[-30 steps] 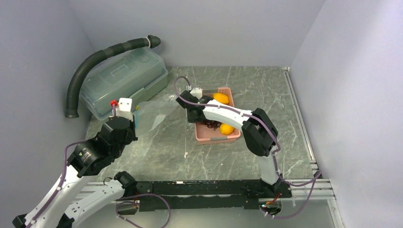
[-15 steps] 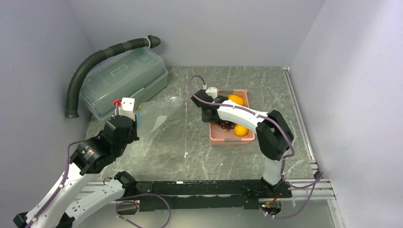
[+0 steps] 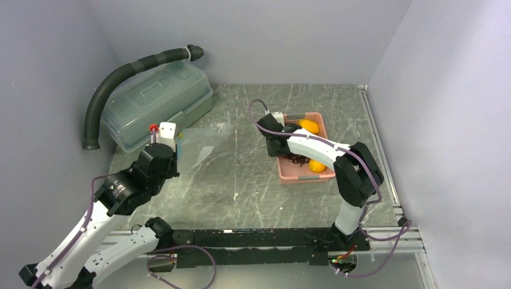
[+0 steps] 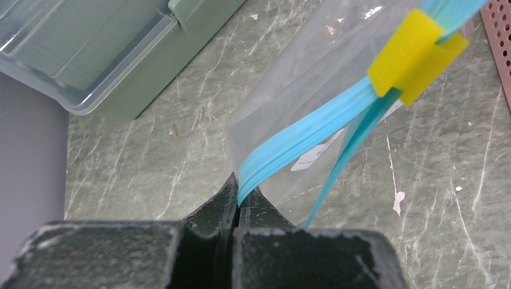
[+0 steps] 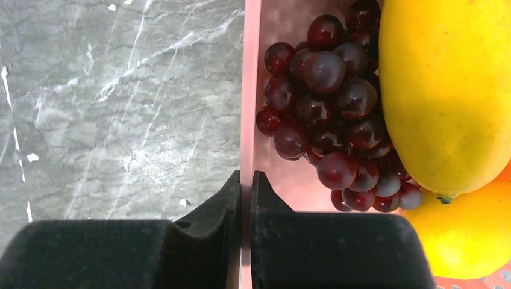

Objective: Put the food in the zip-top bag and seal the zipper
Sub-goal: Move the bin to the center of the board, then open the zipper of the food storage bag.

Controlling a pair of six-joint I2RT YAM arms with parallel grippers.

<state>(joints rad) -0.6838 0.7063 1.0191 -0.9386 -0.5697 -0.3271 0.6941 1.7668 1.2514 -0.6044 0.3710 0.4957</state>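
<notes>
My left gripper (image 3: 176, 146) (image 4: 244, 194) is shut on the teal-blue zipper (image 4: 301, 141) at one end of the clear zip-top bag (image 3: 202, 143) (image 4: 313, 72). The bag hangs out from it over the table, and a yellow slider (image 4: 416, 54) sits on the strip. My right gripper (image 3: 279, 144) (image 5: 246, 179) is shut on the left wall of the pink basket (image 3: 301, 176) (image 5: 250, 90). The basket holds a dark purple grape bunch (image 3: 296, 158) (image 5: 325, 96), a yellow oval fruit (image 3: 310, 126) (image 3: 316, 165) (image 5: 446, 90), and an orange one (image 5: 470, 235).
A translucent grey-green lidded box (image 3: 156, 102) (image 4: 90, 48) stands at the back left, with a black ribbed hose (image 3: 120, 78) arching over it. A metal rail (image 3: 378, 144) runs along the table's right edge. Grey walls close in the left, back and right.
My right gripper has dragged the pink basket with the fruit to the right, away from the bag. My left gripper has stayed nearly in place, still holding the bag.
</notes>
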